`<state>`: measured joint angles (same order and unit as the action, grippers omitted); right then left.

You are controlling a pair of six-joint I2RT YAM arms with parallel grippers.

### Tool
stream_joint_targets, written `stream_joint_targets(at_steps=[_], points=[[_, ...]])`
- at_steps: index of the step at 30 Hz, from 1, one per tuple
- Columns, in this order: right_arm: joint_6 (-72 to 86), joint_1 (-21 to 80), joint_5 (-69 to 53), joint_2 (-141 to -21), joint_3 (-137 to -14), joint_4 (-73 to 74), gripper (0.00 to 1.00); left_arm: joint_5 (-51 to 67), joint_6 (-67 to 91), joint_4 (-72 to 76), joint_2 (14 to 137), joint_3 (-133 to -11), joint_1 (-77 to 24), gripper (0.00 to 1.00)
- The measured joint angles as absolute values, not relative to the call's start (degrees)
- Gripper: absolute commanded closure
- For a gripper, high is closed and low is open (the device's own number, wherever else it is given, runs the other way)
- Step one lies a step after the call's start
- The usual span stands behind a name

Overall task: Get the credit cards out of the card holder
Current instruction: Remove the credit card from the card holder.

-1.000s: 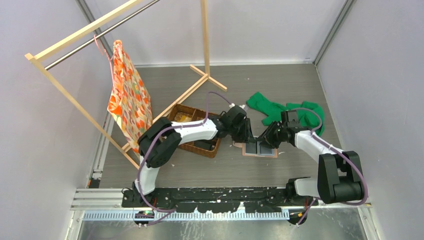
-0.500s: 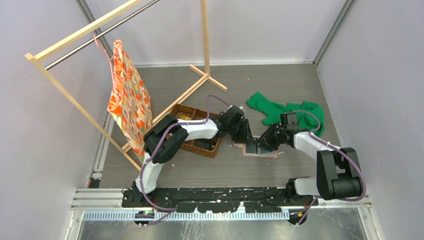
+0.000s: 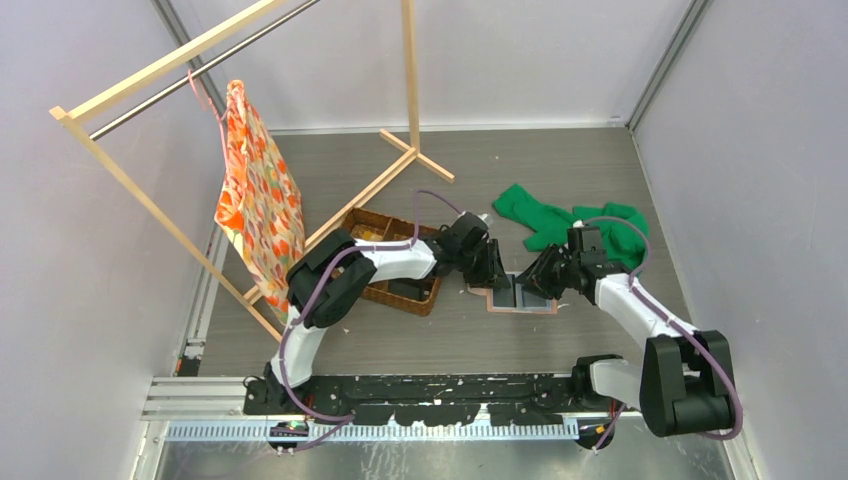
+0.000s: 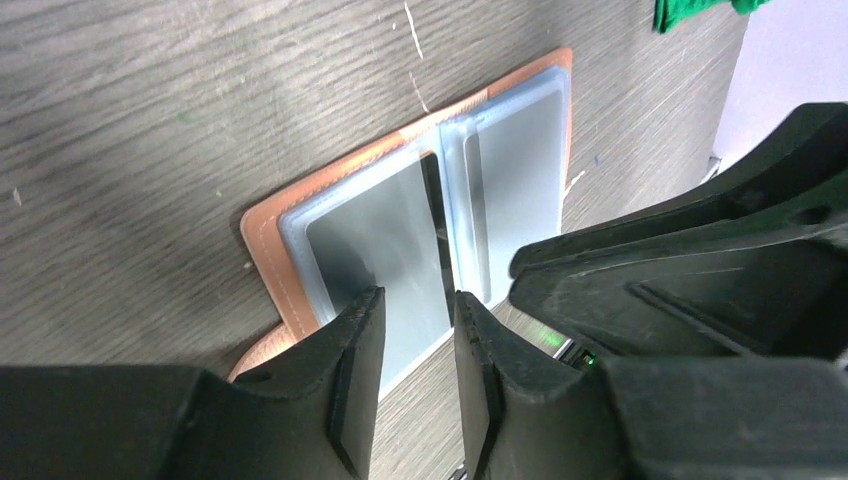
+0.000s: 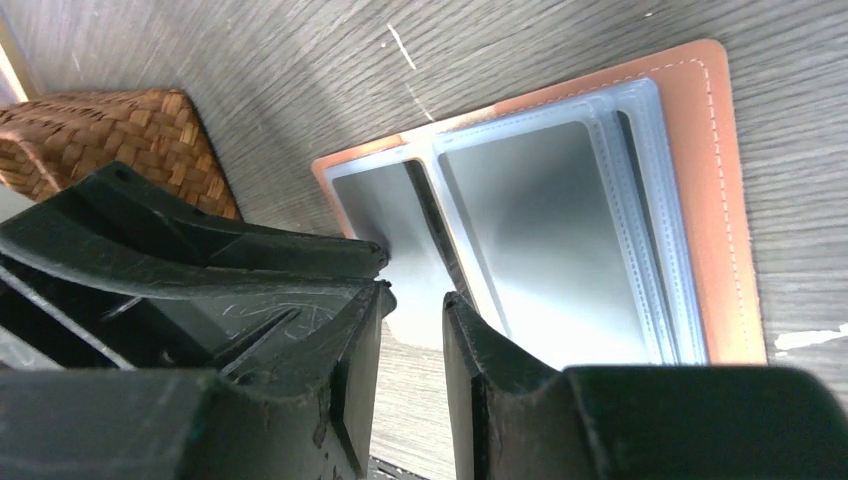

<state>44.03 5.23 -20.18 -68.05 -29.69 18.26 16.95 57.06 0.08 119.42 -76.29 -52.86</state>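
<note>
Grey wood-grain table (image 3: 450, 330) carries everything. Near the arms, one holder (image 3: 523, 306) lies open and flat at the middle. It is salmon leather with a stitched border and rounded corners. Inside it are clear plastic sleeves (image 5: 640, 230), stacked leaf on leaf, over two smooth grey panels either side of the fold.

The two grippers meet over its middle, tips close together, and hide part of it from above. The left gripper (image 4: 417, 296) comes in from 9 o'clock. Its fingers stand narrowly apart and a grey panel's edge shows in the gap. I cannot tell whether they pinch it. The right gripper (image 5: 415, 295) comes in from 3 o'clock, also narrow, with a pale panel edge between the fingers. Contact is unclear here too. Each black gripper fills much of the other's wrist view.

At the holder's 9 o'clock, one brown woven basket (image 3: 400, 298) sits near it, partly under the left arm. At 1 o'clock lies one crumpled green cloth (image 3: 545, 222), well apart from the holder. Farther off, at 10 to 11 o'clock, stands one rack (image 3: 410, 70) of pale wood. One orange patterned cloth (image 3: 260, 200) hangs from it.
</note>
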Motion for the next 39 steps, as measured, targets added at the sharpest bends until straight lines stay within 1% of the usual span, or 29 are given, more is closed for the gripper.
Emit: stream_joint_targets(at_steps=[3, 8, 15, 22, 29, 39], points=[[43.3, 5.2, -19.5, -65.4, -29.9, 19.9, 0.66, 16.9, 56.3, -0.6, 118.4, -75.4, -52.9, 0.63], [40.8, 5.1, -15.8, -65.3, -32.0, 24.1, 0.66, 18.1, 55.5, -0.8, 118.1, -75.3, -52.9, 0.63], [38.9, 2.2, -13.3, -68.9, -33.0, 25.8, 0.66, 21.6, 55.2, 0.4, 118.1, -75.3, -52.8, 0.58], [38.4, -0.3, -11.6, -69.5, -33.0, 25.8, 0.66, 24.1, 55.4, 1.6, 118.8, -75.3, -52.8, 0.58], [38.0, -2.5, -10.9, -69.5, -33.0, 25.8, 0.60, 25.2, 55.3, 1.9, 119.5, -75.3, -52.1, 0.58], [37.8, -3.0, -13.3, -71.2, -32.8, 24.2, 0.59, 27.5, 54.6, 2.0, 119.5, -75.0, -48.2, 0.58]])
